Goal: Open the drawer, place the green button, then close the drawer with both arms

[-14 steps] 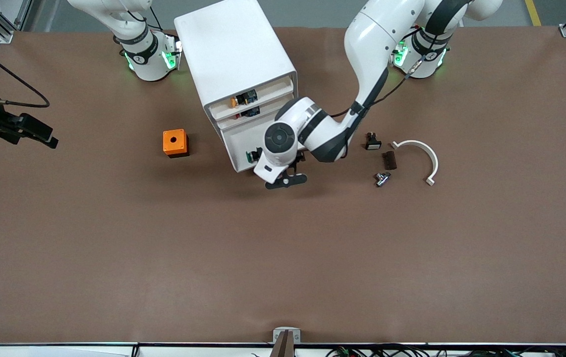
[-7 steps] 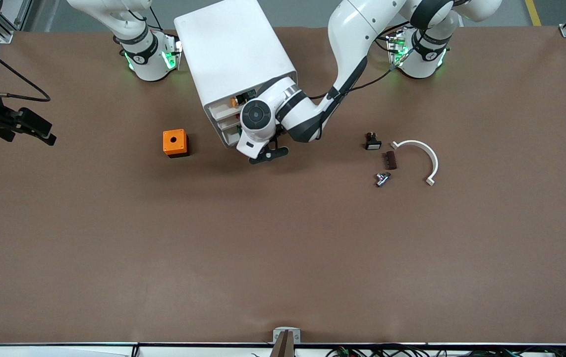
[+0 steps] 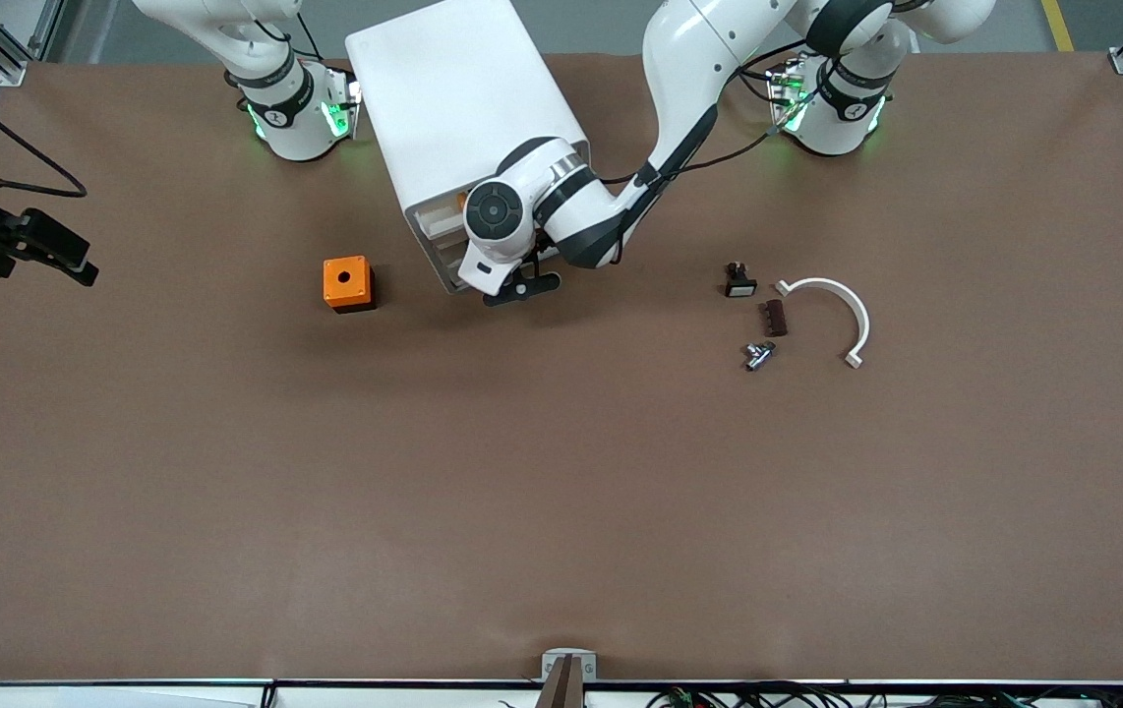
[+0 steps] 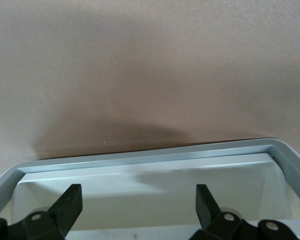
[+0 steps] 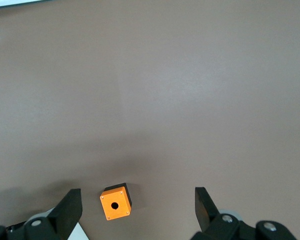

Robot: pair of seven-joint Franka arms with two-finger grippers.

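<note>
The white cabinet [image 3: 458,98] stands near the robots' bases. Its drawer [image 3: 447,261] shows only as a narrow strip under my left arm's wrist. In the left wrist view the drawer's pale front rim [image 4: 155,157] runs just past my fingertips, and the part of the tray that shows is bare. My left gripper [image 3: 520,288] is open at the drawer's front [image 4: 138,200], holding nothing. The green button is hidden. My right gripper [image 3: 80,270] is open and empty [image 5: 137,205], high over the right arm's end of the table.
An orange square box [image 3: 348,283] with a round hole sits beside the cabinet and also shows in the right wrist view [image 5: 116,202]. Toward the left arm's end lie a small black part with white face [image 3: 739,281], a dark brown piece [image 3: 773,317], a metal piece [image 3: 758,354] and a white curved piece [image 3: 842,310].
My left gripper has moved toward the cabinet and the drawer has slid in with it. The green button, visible in the drawer earlier, no longer shows. The right gripper drifted slightly.
</note>
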